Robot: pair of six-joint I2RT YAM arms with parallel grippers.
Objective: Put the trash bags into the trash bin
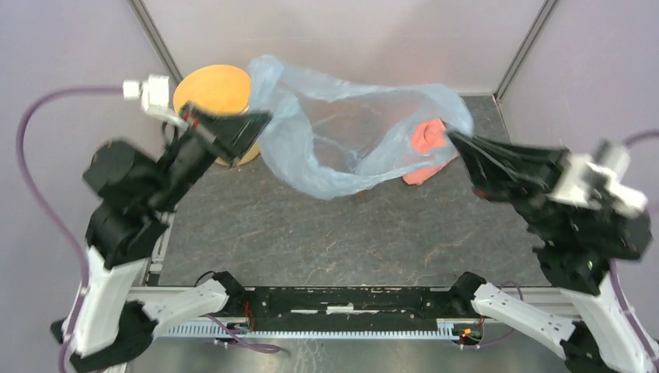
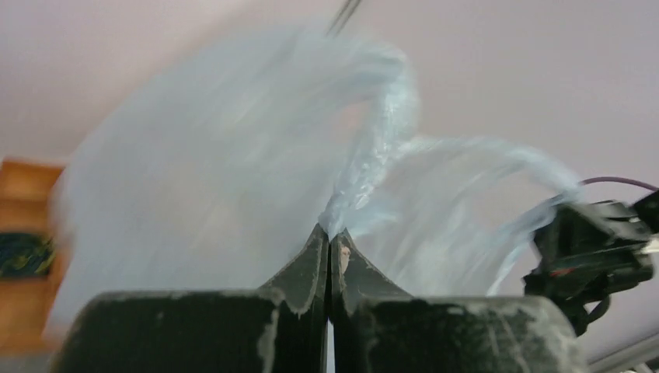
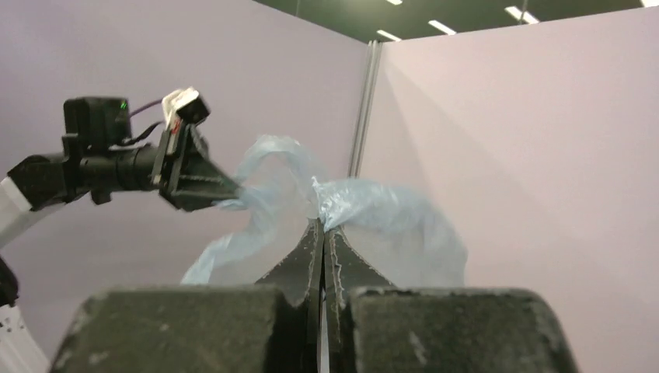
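Observation:
The pale blue-grey trash bag (image 1: 342,132) hangs stretched open in the air between my two grippers, above the back of the table. My left gripper (image 1: 266,118) is shut on the bag's left rim, right beside the tan-yellow trash bin (image 1: 211,87) at the back left. My right gripper (image 1: 454,137) is shut on the bag's right rim. In the left wrist view the film (image 2: 233,179) bunches out of the shut gripper (image 2: 331,233). In the right wrist view the bag (image 3: 373,214) rises from the shut gripper (image 3: 322,227), with the left arm (image 3: 116,167) beyond.
A pink-orange cloth (image 1: 429,148) lies on the dark table (image 1: 311,233) at the back right, partly behind the bag. Pale partition walls close the back and sides. An orange tray (image 2: 23,233) shows at the left edge of the left wrist view.

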